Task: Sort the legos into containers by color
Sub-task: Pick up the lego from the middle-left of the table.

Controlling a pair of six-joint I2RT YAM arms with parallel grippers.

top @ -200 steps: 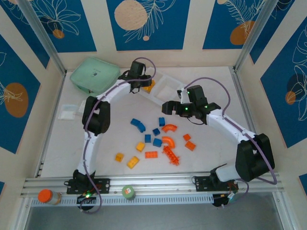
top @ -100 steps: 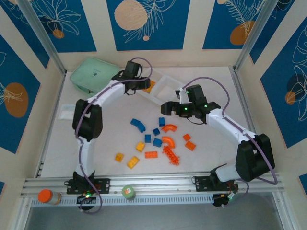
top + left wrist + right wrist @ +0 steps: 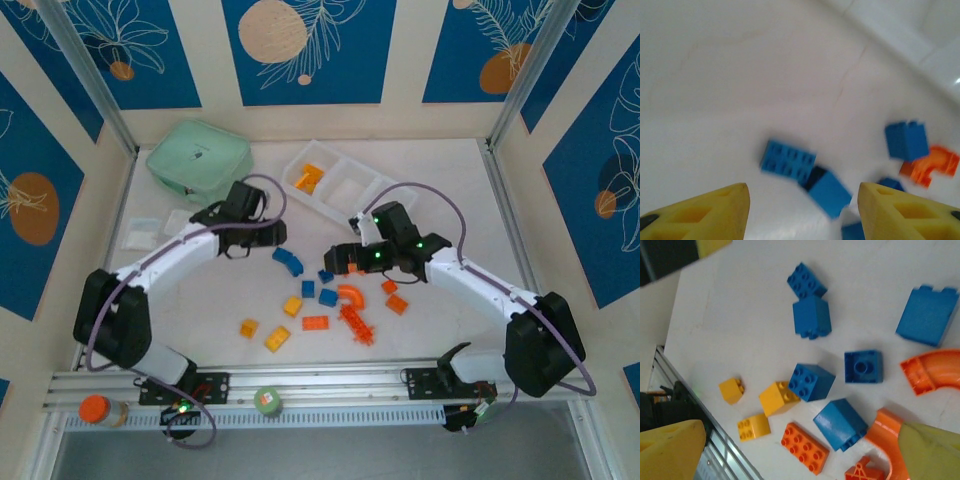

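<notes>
Loose legos lie mid-table: two touching blue bricks, other blue bricks, yellow bricks [image 3: 292, 306], an orange arch [image 3: 350, 297] and an orange plate [image 3: 315, 323]. Two yellow-orange legos [image 3: 308, 178] sit in the left compartment of the white tray, the containers [image 3: 345, 190]. My left gripper [image 3: 271, 237] hovers open just left of the two touching blue bricks [image 3: 787, 159], nothing between its yellow fingers [image 3: 705, 212]. My right gripper [image 3: 338, 260] is open wide above the pile, over a blue brick [image 3: 841, 424] and an orange arch.
A mint-green zip case [image 3: 198, 157] lies at the back left, with clear packets [image 3: 140, 235] by the left wall. On the front rail stand an orange-capped bottle [image 3: 95, 410] and a green-capped item [image 3: 267, 401]. More orange bricks [image 3: 397, 304] lie under the right arm.
The left arm has swung from the tray's left compartment back down to the two touching blue bricks, jaws widening and empty. The right gripper has shifted slightly down and left over the pile.
</notes>
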